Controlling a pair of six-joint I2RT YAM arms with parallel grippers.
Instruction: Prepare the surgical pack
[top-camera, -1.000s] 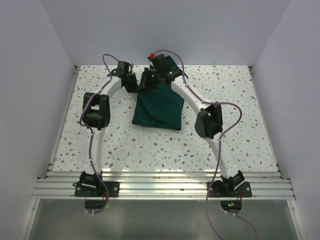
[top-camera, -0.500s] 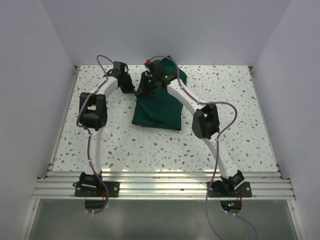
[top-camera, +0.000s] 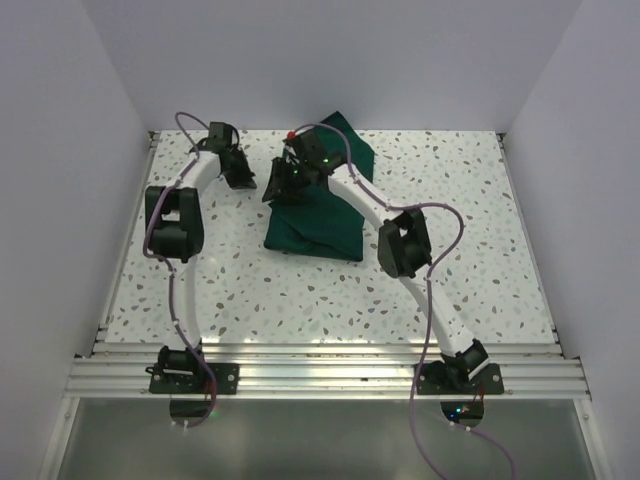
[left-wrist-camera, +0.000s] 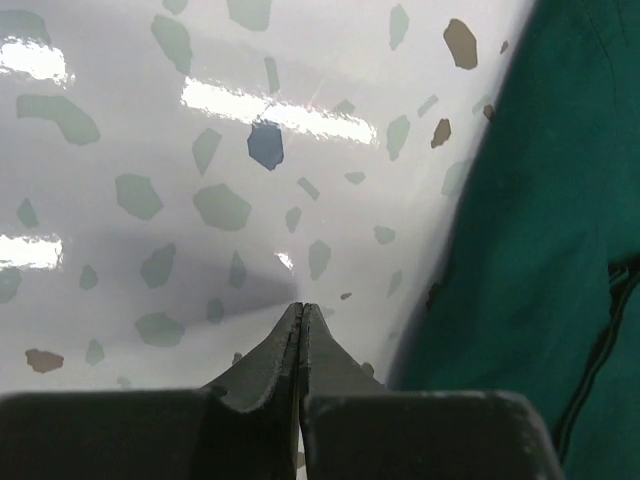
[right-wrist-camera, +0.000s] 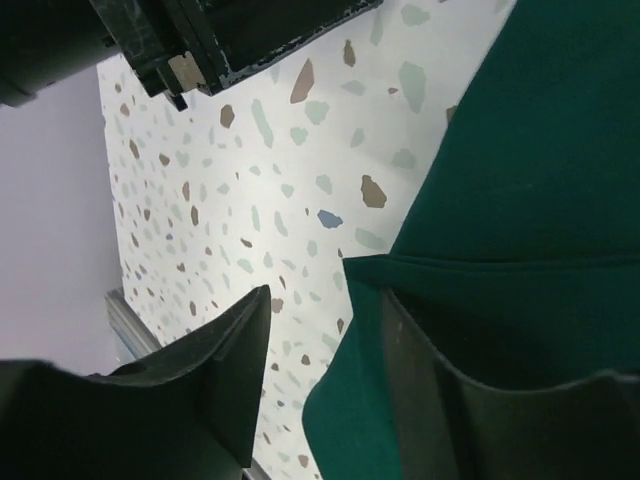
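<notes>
The surgical pack shows as a dark green cloth bundle (top-camera: 318, 228) on the speckled table, with a flap (top-camera: 348, 143) raised at its far end. My left gripper (top-camera: 238, 173) hovers over bare table left of the bundle. Its jaws (left-wrist-camera: 300, 310) are shut with nothing between them, and the cloth (left-wrist-camera: 545, 250) lies to their right. My right gripper (top-camera: 283, 184) is at the middle of the bundle's left edge. In the right wrist view it (right-wrist-camera: 325, 330) stands open, with a folded cloth edge (right-wrist-camera: 480, 300) lying against the right-hand finger (right-wrist-camera: 430, 400). What the bundle holds is hidden.
The speckled table (top-camera: 200, 270) is walled on the left, right and back. An aluminium rail (top-camera: 320, 375) with both arm bases runs along the near edge. Part of the left arm (right-wrist-camera: 200, 40) shows at the top of the right wrist view.
The right gripper has opened and come down at the middle of the bundle's left edge. The left gripper has drawn away to the left, off the cloth. The far flap stands where it was.
</notes>
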